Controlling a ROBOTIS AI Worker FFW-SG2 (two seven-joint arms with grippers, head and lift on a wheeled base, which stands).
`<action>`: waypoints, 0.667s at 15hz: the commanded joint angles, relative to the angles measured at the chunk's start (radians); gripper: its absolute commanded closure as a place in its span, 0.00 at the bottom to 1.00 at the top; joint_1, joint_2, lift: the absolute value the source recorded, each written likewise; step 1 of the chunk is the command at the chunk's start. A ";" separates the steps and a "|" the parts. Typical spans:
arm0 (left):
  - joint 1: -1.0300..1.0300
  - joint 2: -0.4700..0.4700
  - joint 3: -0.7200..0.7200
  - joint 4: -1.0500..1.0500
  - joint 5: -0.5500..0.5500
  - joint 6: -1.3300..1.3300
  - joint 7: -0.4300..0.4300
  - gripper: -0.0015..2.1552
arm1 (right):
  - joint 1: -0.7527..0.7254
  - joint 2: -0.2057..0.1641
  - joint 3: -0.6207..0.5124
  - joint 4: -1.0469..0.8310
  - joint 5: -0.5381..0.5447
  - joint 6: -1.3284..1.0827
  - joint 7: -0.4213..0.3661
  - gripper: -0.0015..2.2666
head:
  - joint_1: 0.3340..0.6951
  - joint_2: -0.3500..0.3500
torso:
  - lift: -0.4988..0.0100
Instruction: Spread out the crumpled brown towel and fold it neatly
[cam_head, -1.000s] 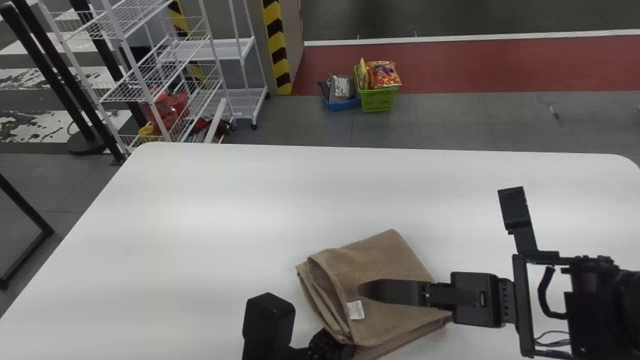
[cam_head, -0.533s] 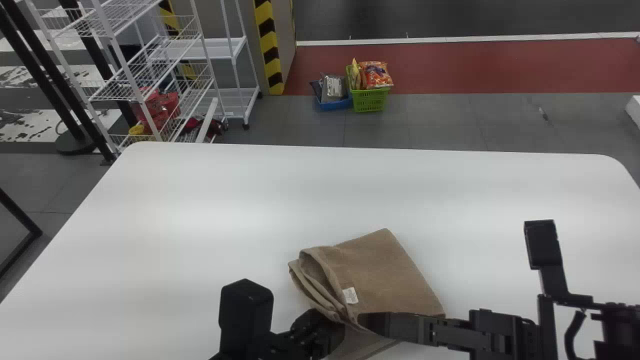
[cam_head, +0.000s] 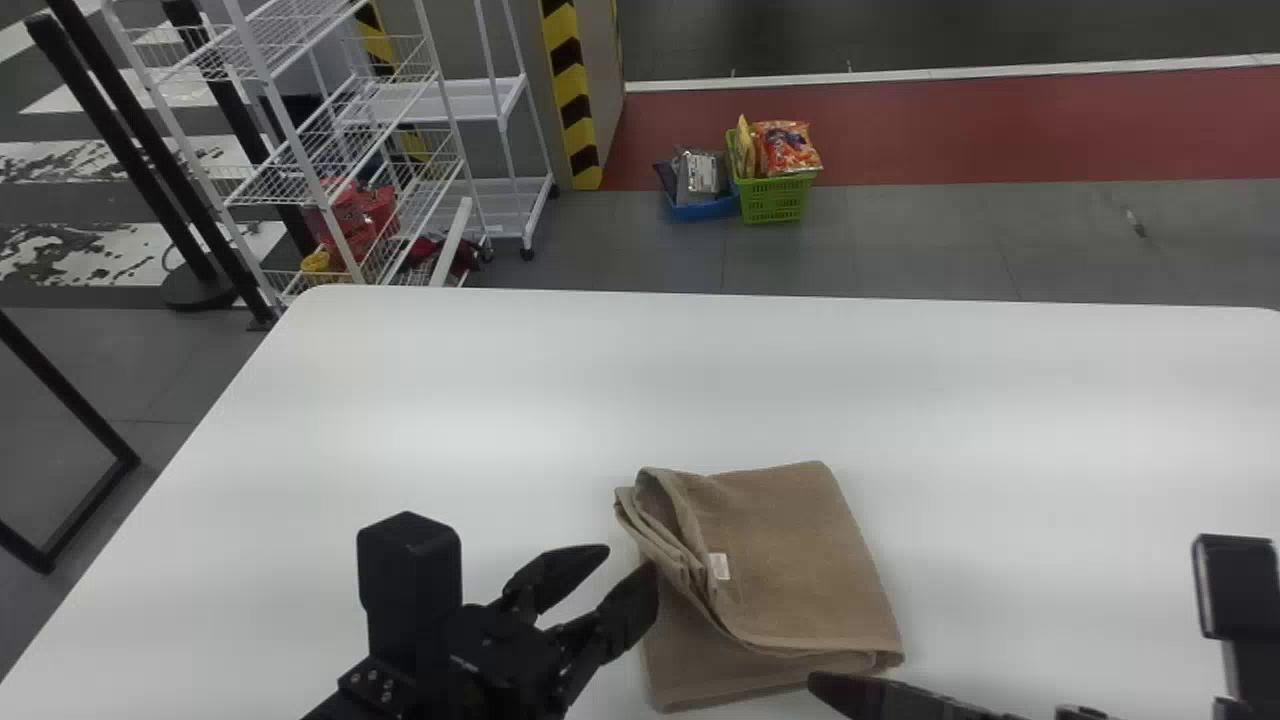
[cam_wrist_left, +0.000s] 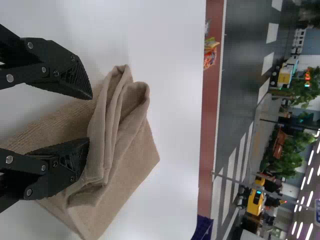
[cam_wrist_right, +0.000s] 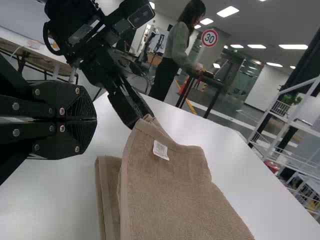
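The brown towel (cam_head: 800, 560) lies folded in layers at the table's near middle, its left side curled into loose loops and a lower layer jutting out toward the robot. A white label (cam_head: 719, 566) shows on top. My left gripper (cam_head: 630, 573) stands open at the towel's left edge. In the left wrist view, the left gripper (cam_wrist_left: 90, 119) has its fingers apart close to the towel's bunched layers (cam_wrist_left: 117, 120). My right gripper (cam_head: 815, 684) is raised by the towel's near edge. Seen in the right wrist view, the right gripper (cam_wrist_right: 96, 120) is shut, apart from the towel (cam_wrist_right: 170, 195).
The white table (cam_head: 450, 400) extends beyond the towel toward its far edge. Past it on the floor are a green basket (cam_head: 773, 200) with snack bags, a blue tray (cam_head: 703, 209) and a white wire rack (cam_head: 330, 150).
The left gripper has moved left and away from the robot, its parted fingers now visible. The right gripper has drawn back off the towel toward the robot. More of the towel's lower layer shows.
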 joint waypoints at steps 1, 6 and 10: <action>0.000 -0.001 0.028 0.001 0.009 -0.079 -0.004 0.31 | 0.057 0.001 -0.006 -0.007 0.001 -0.181 0.002 0.84 | 1.00 0.76 | 0.73; -0.028 -0.003 0.034 0.036 0.015 -0.149 -0.044 0.32 | 0.076 0.001 -0.041 -0.009 0.013 -0.211 0.013 0.84 | 1.00 0.73 | 0.73; -0.091 -0.003 0.020 0.130 0.019 -0.202 -0.138 0.74 | 0.105 0.001 -0.041 -0.004 0.016 -0.267 0.019 0.84 | 1.00 0.67 | 0.73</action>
